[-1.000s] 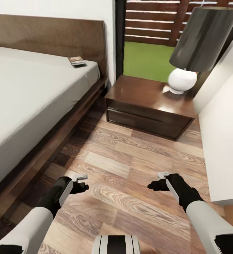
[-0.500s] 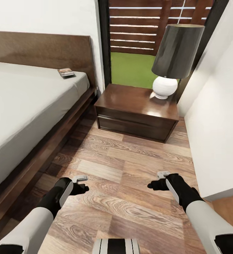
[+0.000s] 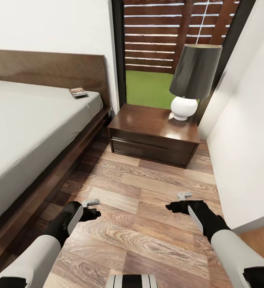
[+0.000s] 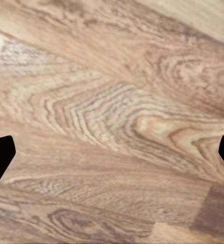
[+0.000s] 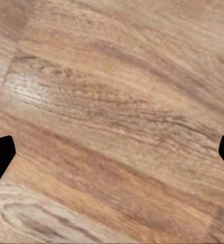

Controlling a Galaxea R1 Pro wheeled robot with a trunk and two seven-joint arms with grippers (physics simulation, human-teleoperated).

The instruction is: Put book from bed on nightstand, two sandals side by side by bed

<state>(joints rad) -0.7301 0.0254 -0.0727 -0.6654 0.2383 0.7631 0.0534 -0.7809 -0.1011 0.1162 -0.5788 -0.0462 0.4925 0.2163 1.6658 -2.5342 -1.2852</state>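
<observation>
Lying on the bed (image 3: 32, 120), the book (image 3: 78, 93) sits at the mattress corner nearest the headboard (image 3: 48, 70), close to the edge that faces the nightstand (image 3: 154, 134). That nightstand stands on the wood-plank floor (image 3: 148, 224) just beside the bed's head end, in front of a tall dark-framed window (image 3: 164, 52) through which green lawn and a slatted wooden fence show. On the nightstand's top, at the far corner away from the bed, stands a lamp (image 3: 192, 80) with a black shade and a round white base; the book and the lamp are well apart.

Both arms reach forward low over the floor, side by side and apart from each other. The left tool (image 3: 93, 207) and the right tool (image 3: 179, 202) hang above bare planks, holding nothing. In the left wrist view the two dark fingertips (image 4: 0, 155) sit at opposite edges of the picture with only floor between them, so the jaws stand wide; the right wrist view shows its fingertips (image 5: 1, 155) set equally wide apart over wood grain.
</observation>
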